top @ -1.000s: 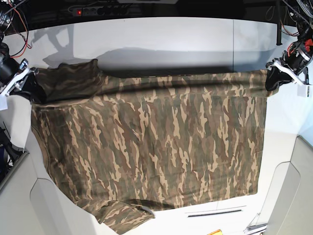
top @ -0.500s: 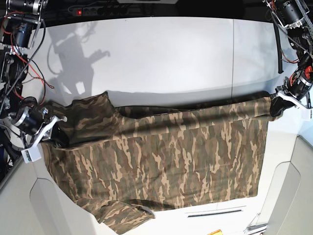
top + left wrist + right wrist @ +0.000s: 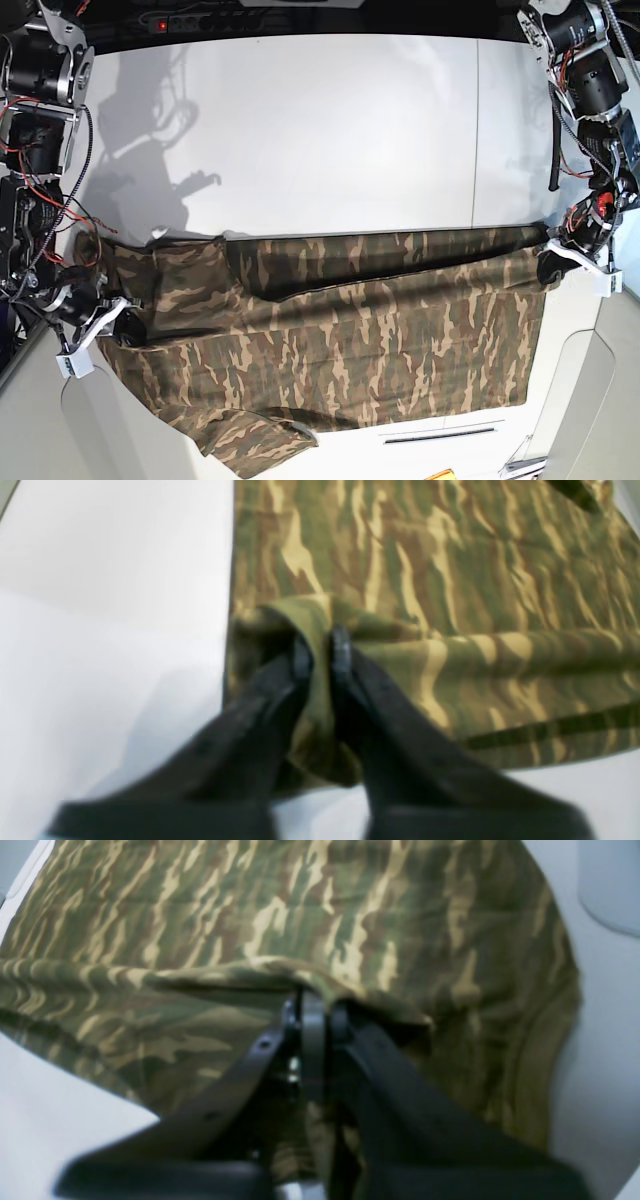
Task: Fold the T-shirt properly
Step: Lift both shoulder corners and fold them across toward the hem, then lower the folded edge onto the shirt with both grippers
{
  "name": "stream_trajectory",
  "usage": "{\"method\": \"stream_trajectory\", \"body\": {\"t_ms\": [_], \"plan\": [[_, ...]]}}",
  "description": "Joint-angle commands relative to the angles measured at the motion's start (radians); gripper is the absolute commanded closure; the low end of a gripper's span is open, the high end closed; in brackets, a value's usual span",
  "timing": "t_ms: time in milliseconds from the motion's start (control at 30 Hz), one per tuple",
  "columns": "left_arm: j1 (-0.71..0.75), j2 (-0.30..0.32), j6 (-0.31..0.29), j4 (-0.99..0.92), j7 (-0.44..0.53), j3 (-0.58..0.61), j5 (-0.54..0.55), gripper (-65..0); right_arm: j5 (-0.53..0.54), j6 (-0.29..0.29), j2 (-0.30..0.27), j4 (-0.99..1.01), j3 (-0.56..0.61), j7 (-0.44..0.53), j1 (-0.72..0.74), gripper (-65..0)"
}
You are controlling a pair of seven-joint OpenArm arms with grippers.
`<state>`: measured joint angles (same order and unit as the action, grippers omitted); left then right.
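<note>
a white table with a dark slot.

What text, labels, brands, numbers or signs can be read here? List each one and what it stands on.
None can be read.
T-shirt: camouflage pattern only; no print or label shows in any view.
Table: plain white, unmarked.
Left gripper and right gripper: black, blurred, no lettering visible.
Orange scrap at the base view's bottom edge: too small to read.

A robotics lab bench: a white table with a camouflage T-shirt on it, flanked by two robot arms with exposed red and black wiring.
</note>
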<state>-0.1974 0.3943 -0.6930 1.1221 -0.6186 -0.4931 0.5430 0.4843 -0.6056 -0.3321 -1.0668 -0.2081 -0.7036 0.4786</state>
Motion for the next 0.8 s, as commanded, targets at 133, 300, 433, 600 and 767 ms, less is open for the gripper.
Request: {"method": "stream_trajectory", "body": {"t_ms": [133,300,433,600,767], "plan": [[-0.076,0.021,0.029,-0.055,0.024,-0.004,0.021,-33.6,0.013,0.008,-0.014,0.029,-0.006,0.072,0.025,-31.7],[-0.085,0.022,0.030,-0.039,-0.083,-0.006,0.097,-35.9,0.016,0.013,-0.034,0.002,-0.010,0.045,0.025,-33.0],[-0.076,0.021,-0.005,0.023,-0.183,-0.026,0.170,-35.9,0.059,0.018,-0.055,-0.058,-0.061,-0.097,0.023,-32.9],[-0.038,0.021,0.004,0.055,-0.194,-0.108,0.186,-35.9,0.061,0.019,-0.056,-0.087,-0.226,-0.165,0.009,-33.0],[0.017,0.021,0.035,0.055,-0.182,-0.182,0.229,-35.9,0.122,0.019,-0.068,-0.087,-0.337,-0.161,-0.059,-33.0]]}}
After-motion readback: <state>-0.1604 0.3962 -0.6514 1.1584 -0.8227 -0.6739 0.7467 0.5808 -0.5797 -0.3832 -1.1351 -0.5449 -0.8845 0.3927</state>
